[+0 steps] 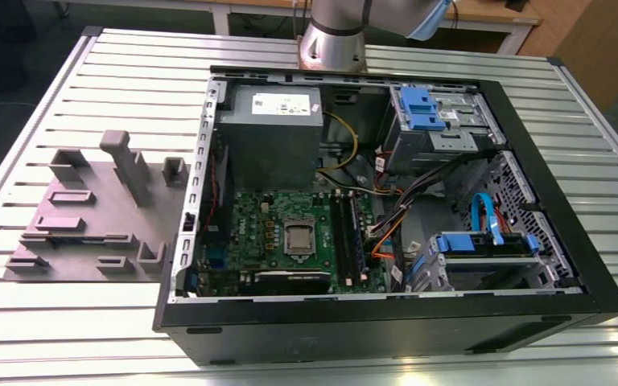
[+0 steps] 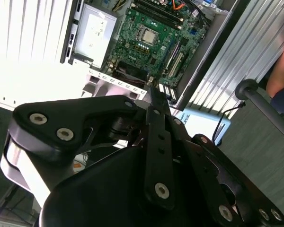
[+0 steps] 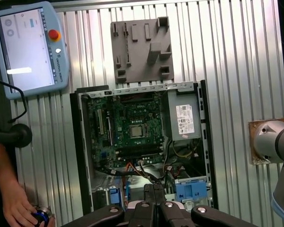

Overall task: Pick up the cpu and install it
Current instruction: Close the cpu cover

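1 cpu [image 3: 138, 131] sits on green board [image 3: 149, 111]; jaws clenched, empty, well above case [image 3: 76, 151].

The gripper [image 3: 154, 189] hung high over the work area, its black fingers [image 2: 157, 118] pressed together, seemingly clasping nothing. The arm's base [image 1: 336, 36] stood at the exterior view's far side.

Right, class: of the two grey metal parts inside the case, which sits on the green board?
The cpu, small and square, on the green board; the big white-labelled power box lies beside it.
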`<control>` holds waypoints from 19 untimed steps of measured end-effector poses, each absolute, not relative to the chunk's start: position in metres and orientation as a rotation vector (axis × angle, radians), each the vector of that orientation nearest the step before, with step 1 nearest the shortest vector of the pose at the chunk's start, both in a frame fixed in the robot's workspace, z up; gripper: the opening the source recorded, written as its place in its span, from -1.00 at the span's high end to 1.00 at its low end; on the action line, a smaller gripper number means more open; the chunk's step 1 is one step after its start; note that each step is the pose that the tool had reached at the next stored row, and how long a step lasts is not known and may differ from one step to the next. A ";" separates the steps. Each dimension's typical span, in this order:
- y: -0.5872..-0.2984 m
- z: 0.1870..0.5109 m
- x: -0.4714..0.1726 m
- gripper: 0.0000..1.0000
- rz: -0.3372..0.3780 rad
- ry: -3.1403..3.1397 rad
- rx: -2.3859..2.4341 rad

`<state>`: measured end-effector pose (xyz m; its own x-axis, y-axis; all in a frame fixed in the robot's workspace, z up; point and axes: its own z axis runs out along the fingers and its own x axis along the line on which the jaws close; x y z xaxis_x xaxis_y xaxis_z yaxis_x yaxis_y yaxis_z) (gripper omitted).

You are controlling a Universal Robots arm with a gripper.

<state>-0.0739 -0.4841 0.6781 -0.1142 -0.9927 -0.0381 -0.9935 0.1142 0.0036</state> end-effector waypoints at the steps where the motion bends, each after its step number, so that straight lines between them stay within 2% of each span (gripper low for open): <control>1: -0.484 0.677 -0.074 0.80 0.044 2.325 -2.073; 19: -0.484 0.655 -0.074 0.80 0.045 2.325 -2.073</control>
